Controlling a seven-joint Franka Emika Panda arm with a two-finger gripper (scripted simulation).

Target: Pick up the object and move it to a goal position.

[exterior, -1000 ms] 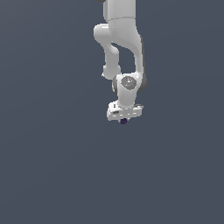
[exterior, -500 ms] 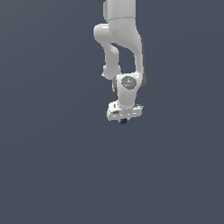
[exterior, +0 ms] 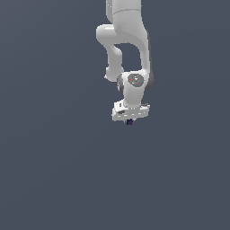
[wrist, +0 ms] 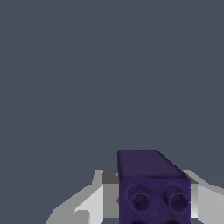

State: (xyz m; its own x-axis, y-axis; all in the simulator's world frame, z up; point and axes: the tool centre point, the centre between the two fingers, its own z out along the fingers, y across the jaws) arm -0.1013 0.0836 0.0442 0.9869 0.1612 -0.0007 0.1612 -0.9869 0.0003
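No readable markings; arm [exterior: 128, 40] hangs down folded, wrist vertical, gripper [exterior: 130, 120] pointing down and clamped on the purple block [wrist: 151, 188], round studs visible

We saw only a flat, uniform slate-grey backdrop [exterior: 49, 170] filling both views, evenly lit, without any visible wall, floor line, furniture or window.

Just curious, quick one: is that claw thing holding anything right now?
Gripper: closed on the dark purple block, which sits between its white fingers.
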